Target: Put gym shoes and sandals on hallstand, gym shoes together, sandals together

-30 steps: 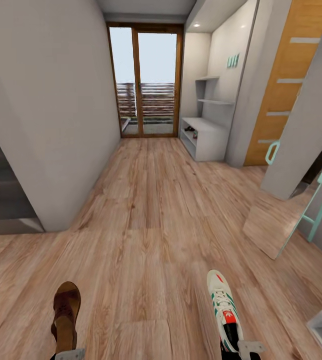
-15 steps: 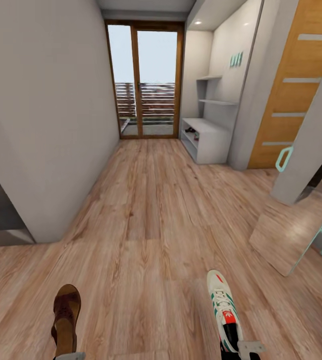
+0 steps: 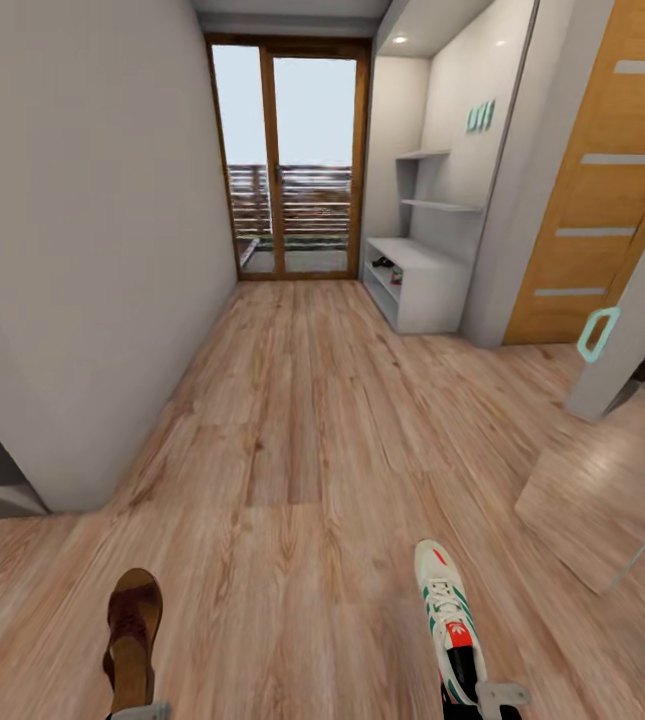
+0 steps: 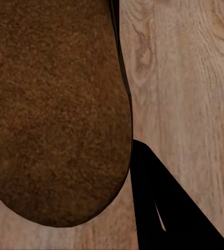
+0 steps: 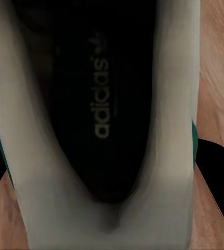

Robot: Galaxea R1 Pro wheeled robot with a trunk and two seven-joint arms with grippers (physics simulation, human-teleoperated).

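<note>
On the far grey rack's (image 3: 430,290) lower shelf, small dark items (image 3: 386,265).

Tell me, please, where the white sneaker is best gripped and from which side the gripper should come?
Probably the heel collar, from behind and above. The sneaker points its toe away from the robot, so the heel is nearest the right gripper, which appears to hold it there. The right wrist view shows the open mouth with thin white walls, a rim one finger can slip inside.

sandal (image 3: 132,636): brown, held above floor, left | gym shoe (image 3: 450,620): white-green, right, toe forward
</note>
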